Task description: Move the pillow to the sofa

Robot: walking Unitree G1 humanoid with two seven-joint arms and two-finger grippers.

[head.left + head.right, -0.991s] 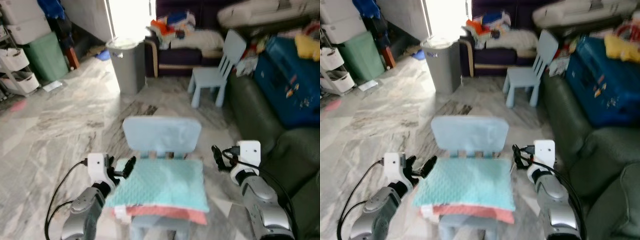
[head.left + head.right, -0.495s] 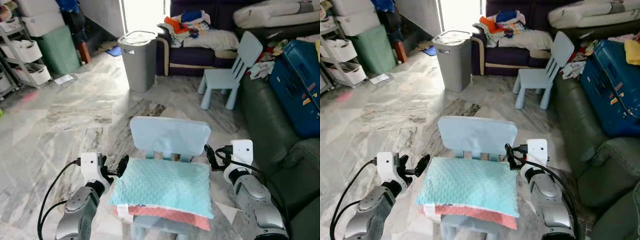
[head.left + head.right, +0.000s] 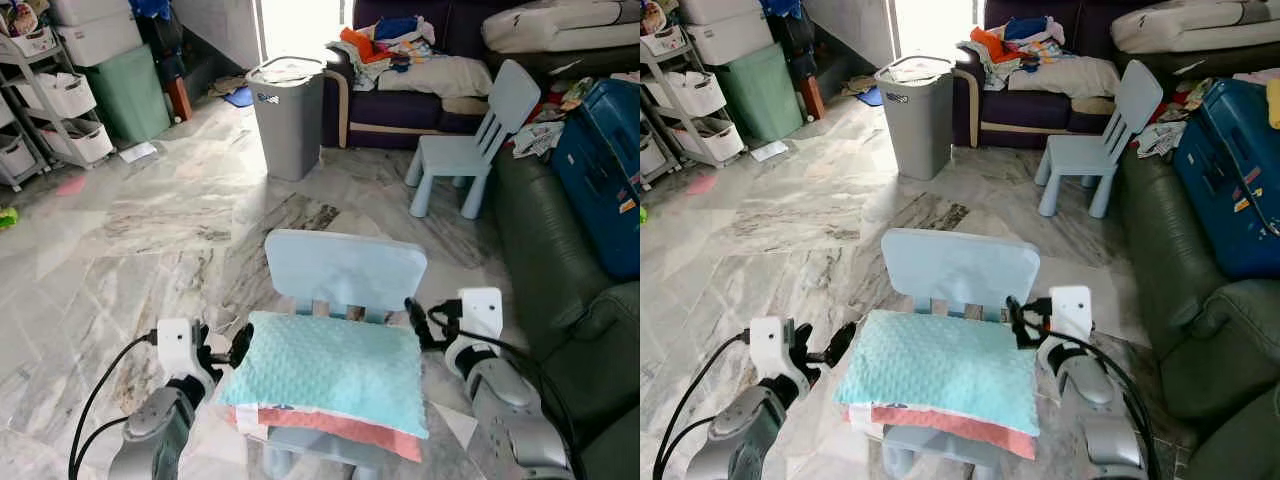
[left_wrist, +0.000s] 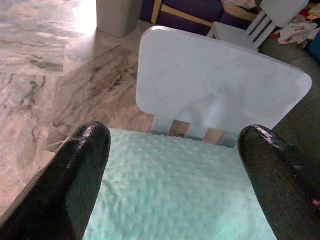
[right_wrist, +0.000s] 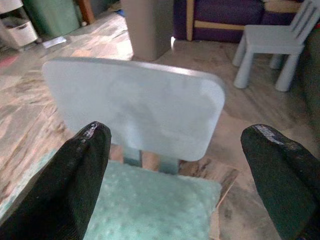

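So, nearest: left gripper (image 3: 237, 346) and right gripper (image 3: 414, 322) sit at the pillow's 2 ends, fingers spread wide in both wrist views, gripping nothing. The mint pillow (image 3: 330, 368), w/ a coral layer under it, lies on a pale blue kids' chair (image 3: 345, 272). Dark green sofa (image 3: 541, 262) to the right. Farther back: grey bin (image 3: 289, 117) and a 2nd small chair (image 3: 472, 140).

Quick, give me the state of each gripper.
Left gripper: open, holding nothing, at the left edge of the pillow.
Right gripper: open, holding nothing, at the pillow's right rear corner.
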